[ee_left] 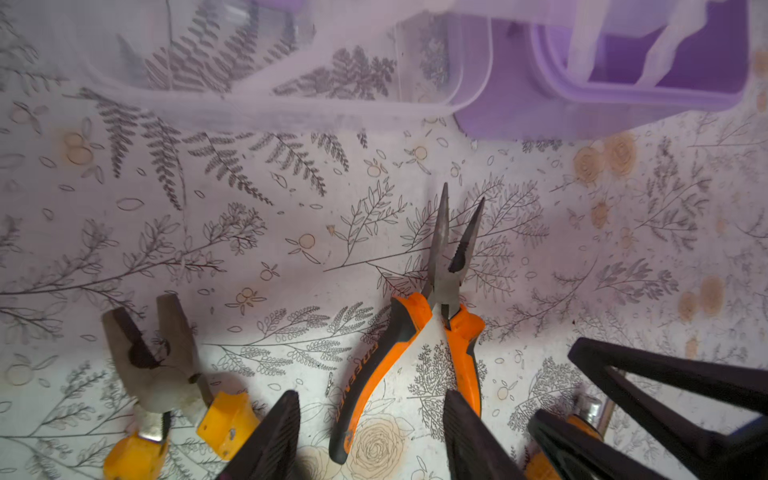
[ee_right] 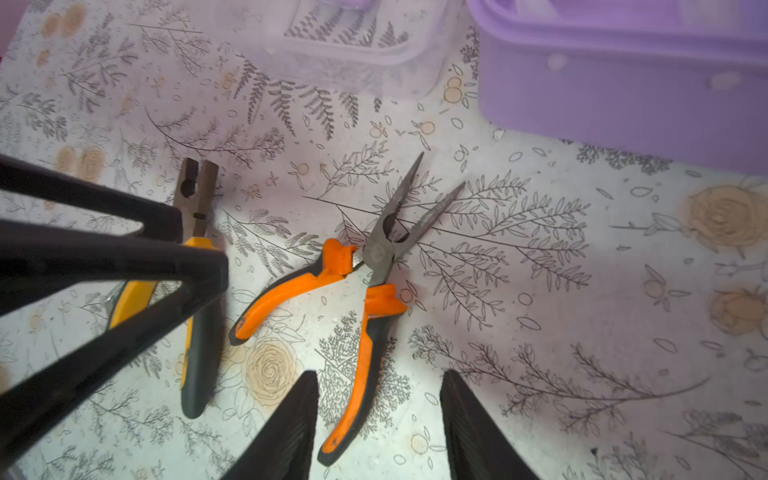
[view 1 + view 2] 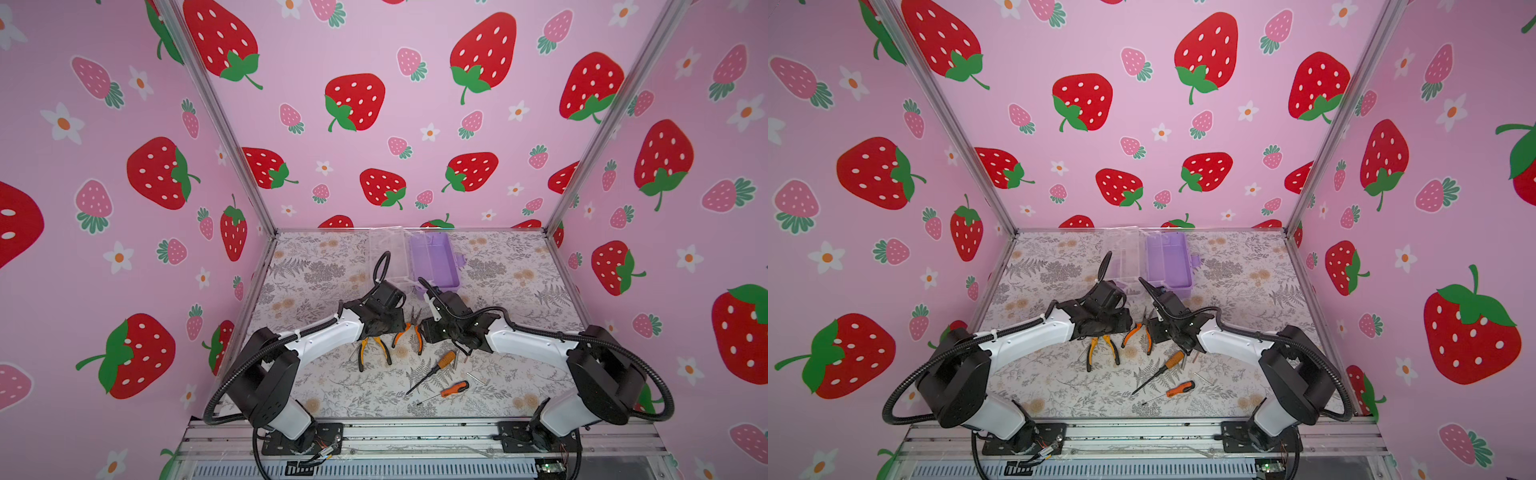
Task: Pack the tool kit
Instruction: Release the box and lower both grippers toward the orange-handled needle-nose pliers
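Note:
The lilac tool kit box [image 3: 434, 259] stands open at the back, its clear lid [image 3: 388, 253] laid out to its left. Orange-handled needle-nose pliers [image 1: 440, 299] lie mid-table with their jaws and handles spread. My left gripper [image 1: 372, 419] is open and low over them, and one handle runs in between its fingers. My right gripper [image 2: 378, 415] is open too, astride one handle of the same pliers [image 2: 374, 266]. Yellow-handled pliers [image 3: 374, 351] lie just left. Two orange-handled screwdrivers [image 3: 432, 371] [image 3: 449, 390] and small metal bits [image 3: 478, 378] lie nearer the front.
The two grippers [image 3: 390, 330] [image 3: 428, 330] face each other a hand's width apart over the floral mat. Strawberry-print walls close in the left, right and back. The box [image 3: 1169, 259] sits just behind both wrists.

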`<state>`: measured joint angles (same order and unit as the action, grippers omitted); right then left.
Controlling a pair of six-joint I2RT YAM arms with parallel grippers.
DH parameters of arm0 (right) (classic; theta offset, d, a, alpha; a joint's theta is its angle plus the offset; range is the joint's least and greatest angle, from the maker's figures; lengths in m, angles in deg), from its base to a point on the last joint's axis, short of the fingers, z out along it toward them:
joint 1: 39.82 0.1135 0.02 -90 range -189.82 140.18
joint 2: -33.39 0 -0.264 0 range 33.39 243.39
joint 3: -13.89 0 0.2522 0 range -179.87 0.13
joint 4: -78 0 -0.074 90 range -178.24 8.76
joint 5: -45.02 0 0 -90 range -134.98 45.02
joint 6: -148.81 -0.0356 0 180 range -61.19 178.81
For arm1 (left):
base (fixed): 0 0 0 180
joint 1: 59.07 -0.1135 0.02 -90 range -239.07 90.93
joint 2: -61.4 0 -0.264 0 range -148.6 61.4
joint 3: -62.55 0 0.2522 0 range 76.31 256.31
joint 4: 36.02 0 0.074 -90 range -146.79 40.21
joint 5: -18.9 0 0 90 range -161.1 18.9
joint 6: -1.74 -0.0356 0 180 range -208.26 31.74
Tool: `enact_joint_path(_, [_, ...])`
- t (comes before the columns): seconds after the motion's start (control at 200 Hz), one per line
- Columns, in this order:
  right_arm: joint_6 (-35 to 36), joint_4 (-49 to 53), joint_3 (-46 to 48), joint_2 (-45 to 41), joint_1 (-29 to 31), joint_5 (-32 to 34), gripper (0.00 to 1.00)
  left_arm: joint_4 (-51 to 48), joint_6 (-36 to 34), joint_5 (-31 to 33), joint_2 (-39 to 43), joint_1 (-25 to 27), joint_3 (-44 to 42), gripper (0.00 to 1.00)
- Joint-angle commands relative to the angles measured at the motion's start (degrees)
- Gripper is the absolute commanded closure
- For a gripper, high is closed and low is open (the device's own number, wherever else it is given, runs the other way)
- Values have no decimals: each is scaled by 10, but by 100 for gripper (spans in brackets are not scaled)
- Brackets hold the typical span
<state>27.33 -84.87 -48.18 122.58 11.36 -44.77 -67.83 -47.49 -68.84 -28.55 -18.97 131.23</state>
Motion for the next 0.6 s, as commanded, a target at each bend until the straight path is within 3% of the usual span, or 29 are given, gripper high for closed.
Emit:
enact_joint_path(0.0, [-13, -15, 13, 15, 2, 7, 49, 29, 32, -3, -26, 24, -5, 43])
enact_joint_path(0.265, [-17, -45, 26, 49, 22, -7, 52, 53, 56, 0, -53, 49, -16, 43])
enact_joint_path(0.42, [-16, -41, 21, 82, 24, 0, 70, 61, 60, -5, -49, 49, -16, 43])
enact_joint_path(0.595, [-6, -17, 9, 97, 24, 65, 77, 77, 63, -23, -35, 49, -14, 43])
